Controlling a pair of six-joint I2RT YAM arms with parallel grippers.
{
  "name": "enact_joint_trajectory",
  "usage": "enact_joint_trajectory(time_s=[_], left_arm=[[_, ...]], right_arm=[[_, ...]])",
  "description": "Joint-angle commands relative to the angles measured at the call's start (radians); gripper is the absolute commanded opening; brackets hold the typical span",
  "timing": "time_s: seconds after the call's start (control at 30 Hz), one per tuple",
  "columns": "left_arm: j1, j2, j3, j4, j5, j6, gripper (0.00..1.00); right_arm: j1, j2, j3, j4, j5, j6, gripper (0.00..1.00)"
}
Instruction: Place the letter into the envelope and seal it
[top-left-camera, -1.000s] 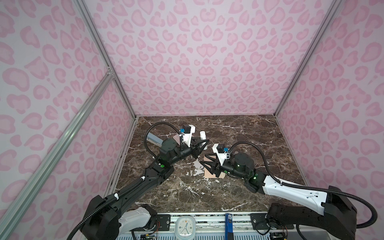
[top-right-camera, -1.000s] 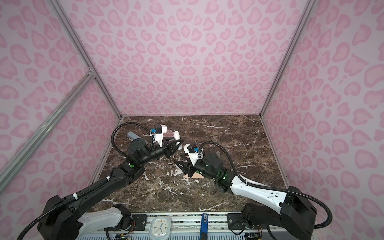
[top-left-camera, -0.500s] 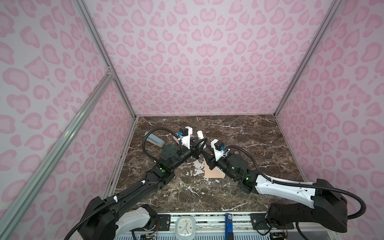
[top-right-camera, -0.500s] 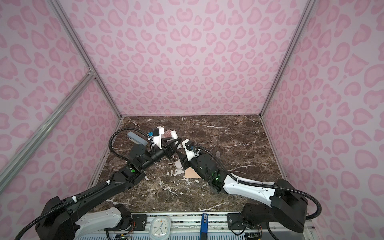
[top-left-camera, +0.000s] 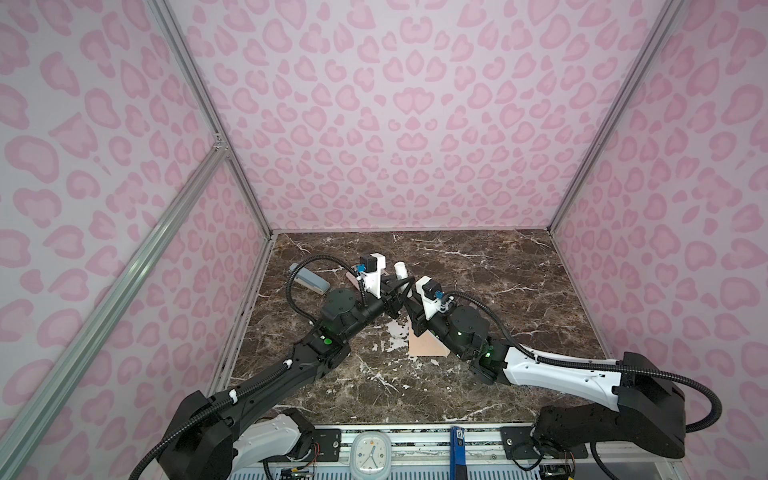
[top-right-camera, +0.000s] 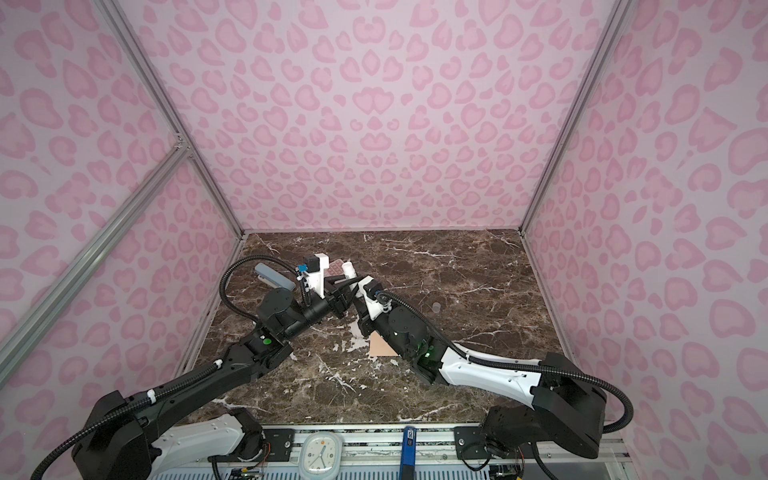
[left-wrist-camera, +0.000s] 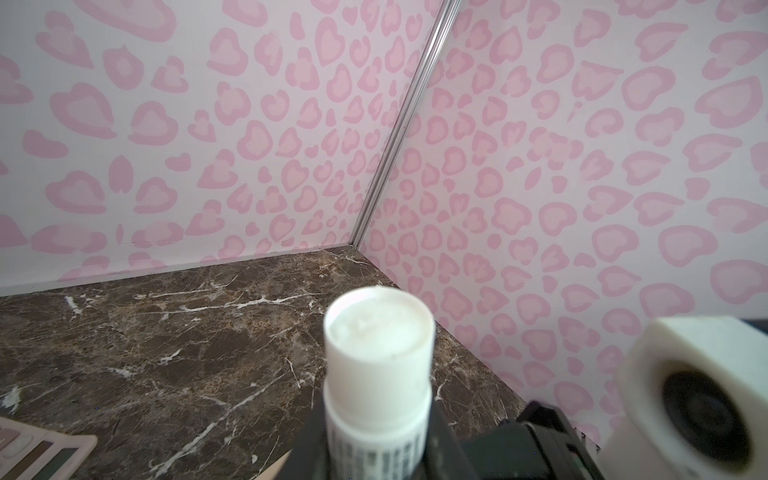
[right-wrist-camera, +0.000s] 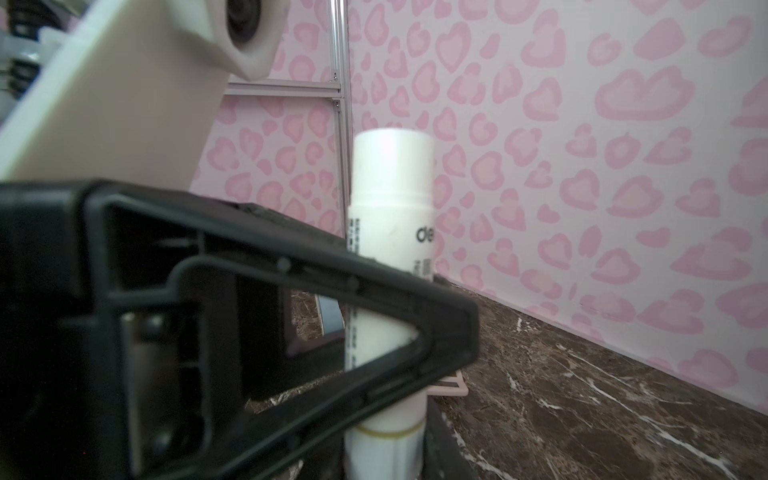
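Robot lab booth: pink heart-print walls (top-left-camera: 407, 124), aluminium frame rails (top-left-camera: 195, 99), marble-look tabletop (top-left-camera: 519, 291), bench-mounted robot arms (top-left-camera: 552, 370).

A pink calculator (top-right-camera: 336, 266) is lying on the marble tabletop (top-right-camera: 457, 291), a white tube (top-right-camera: 350, 271) showing beside it, a grey-blue case (top-right-camera: 274, 277) resting nearby

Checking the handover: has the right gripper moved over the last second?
Yes. The right gripper has moved farther back from the envelope, which lies where it did, up to the glue stick held by the left gripper.
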Motion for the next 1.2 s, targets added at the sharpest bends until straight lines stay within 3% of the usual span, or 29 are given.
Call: enact_joint_trajectory(time_s=[0.0, 0.3, 0.43, 0.87, 1.17], left_arm=[[0.000, 0.000, 0.000, 0.047, 0.012, -0.002, 0.04], [0.000, 0.020, 0.008, 0.039, 0.044, -0.019, 0.04], [0.000, 0.029, 0.010, 0.031, 0.056, -0.022, 0.04], [0.000, 0.030, 0.018, 0.005, 0.063, -0.013, 0.04], [0.000, 0.023, 0.023, 0.002, 0.054, -0.009, 0.04]], right_arm=[[0.000, 0.006, 0.005, 0.039, 0.016, -0.012, 0.23], [0.000, 0.000, 0.008, 0.033, 0.009, -0.033, 0.17], [0.000, -0.002, 0.013, 0.024, 0.029, -0.047, 0.26], [0.000, -0.005, 0.017, 0.015, 0.050, -0.082, 0.33], [0.000, -0.012, 0.019, -0.008, 0.029, -0.077, 0.21]])
